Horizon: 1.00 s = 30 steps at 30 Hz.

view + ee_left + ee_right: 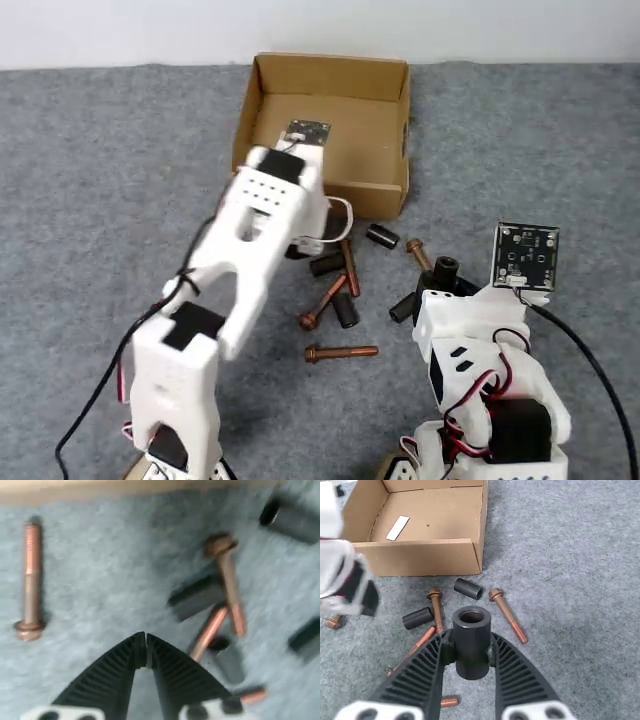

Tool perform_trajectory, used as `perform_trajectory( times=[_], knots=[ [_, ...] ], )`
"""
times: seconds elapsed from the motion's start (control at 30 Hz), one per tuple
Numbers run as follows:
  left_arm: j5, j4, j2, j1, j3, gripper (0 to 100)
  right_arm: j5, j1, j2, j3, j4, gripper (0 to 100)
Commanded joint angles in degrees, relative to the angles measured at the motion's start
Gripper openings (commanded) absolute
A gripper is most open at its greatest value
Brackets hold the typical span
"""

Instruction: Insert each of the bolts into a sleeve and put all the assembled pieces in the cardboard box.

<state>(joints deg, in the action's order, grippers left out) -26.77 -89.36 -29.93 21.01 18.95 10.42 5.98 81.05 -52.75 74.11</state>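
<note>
My right gripper point(469, 647) is shut on a black sleeve point(471, 621), held upright with its bore open at the top; in the high view this sleeve point(443, 268) is above the carpet right of the pile. My left gripper point(145, 639) is shut with nothing in it, low over the carpet in front of the cardboard box point(330, 110). Copper bolts point(342, 352) point(350, 266) point(418, 250) and loose sleeves point(382, 237) point(346, 312) lie between the arms. In the left wrist view, one bolt point(31, 580) lies apart, while another bolt point(229, 580) crosses a sleeve point(197, 598).
The box point(420, 525) holds just a white label point(397, 527). Its front wall point(415, 557) stands right behind the pile. The left arm's white body point(255, 240) hangs over the pile's left side. Grey carpet point(100, 200) spreads to both sides.
</note>
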Motion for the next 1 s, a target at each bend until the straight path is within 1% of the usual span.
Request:
perform_trajectory(
  times=[0.0,0.27,0.43,0.57,0.77,0.97],
  knots=[
    [-6.42,1.85,-1.93,1.41,7.34,0,0.62,-0.66,0.40,2.55,0.22,0.9],
    [-7.38,1.05,-11.78,3.87,21.76,1,0.62,-0.66,0.31,2.55,0.22,0.9],
    [-7.38,-3.16,-16.97,7.21,29.76,11,0.62,-0.66,0.31,2.55,0.22,0.9],
    [-7.38,-4.22,-20.31,7.30,34.95,12,0.62,-0.66,0.31,2.55,0.22,0.9],
    [-7.38,-6.24,-24.35,5.89,37.67,12,0.62,-0.66,0.31,2.55,0.22,0.9],
    [-7.38,-6.86,-27.08,5.36,37.58,12,0.62,-0.66,0.31,2.55,0.22,0.9]
  ],
)
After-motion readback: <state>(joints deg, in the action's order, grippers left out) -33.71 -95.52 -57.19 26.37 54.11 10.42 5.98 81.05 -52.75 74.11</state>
